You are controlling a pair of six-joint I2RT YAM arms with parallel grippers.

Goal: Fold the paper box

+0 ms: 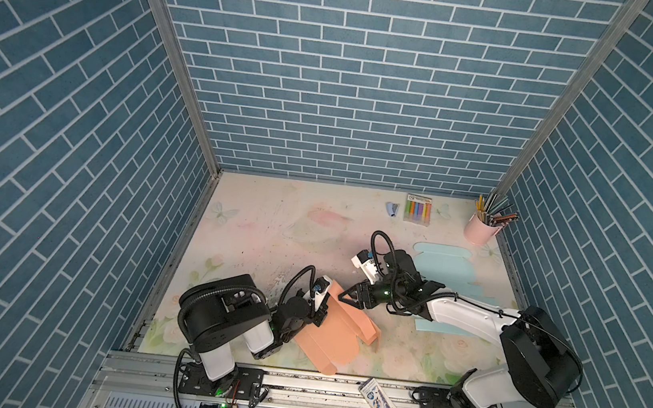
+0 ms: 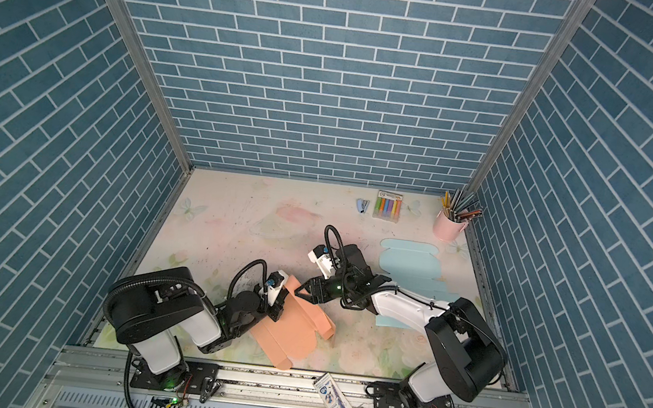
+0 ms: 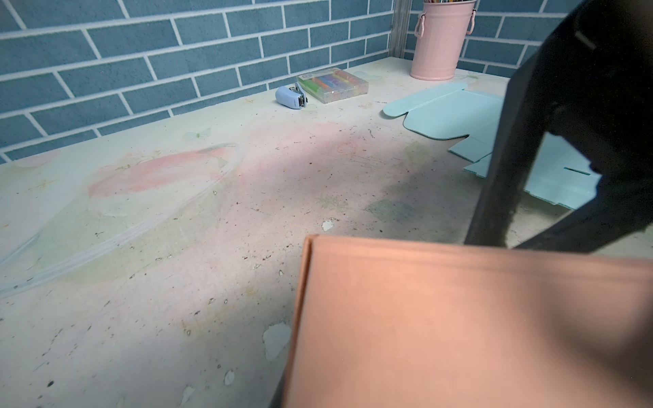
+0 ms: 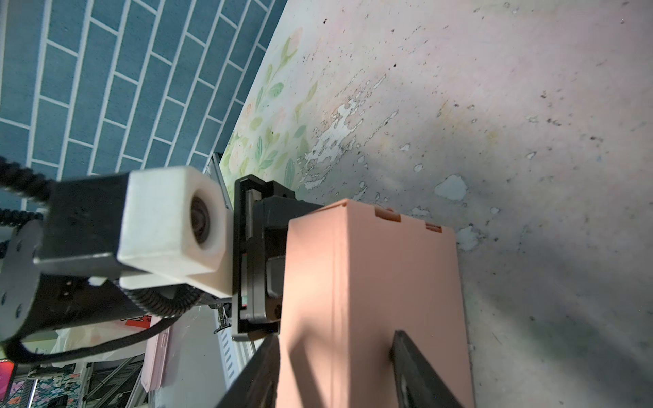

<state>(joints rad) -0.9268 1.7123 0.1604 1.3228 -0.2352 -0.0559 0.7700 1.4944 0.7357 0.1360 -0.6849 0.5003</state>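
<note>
Nearest, the paper box (image 1: 337,332) lies by the front edge of the table (image 1: 272,228), between the two arms and still mostly flat. One side wall stands up at its far end and a flap is lifted on its right. By my reading the job is under halfway: the other walls, the tabs and the lid are left.

The left gripper (image 1: 318,316) sits against the box's left edge, its fingers hidden, so I cannot tell their state. The right gripper (image 1: 343,298) has its fingers apart astride the raised wall; whether they pinch it I cannot tell.

Beyond lies bare table to the left. A flat blue sheet (image 1: 441,264) lies on the right, with a stapler (image 1: 391,209), a marker case (image 1: 418,209) and a pencil cup (image 1: 481,229) far back.
</note>
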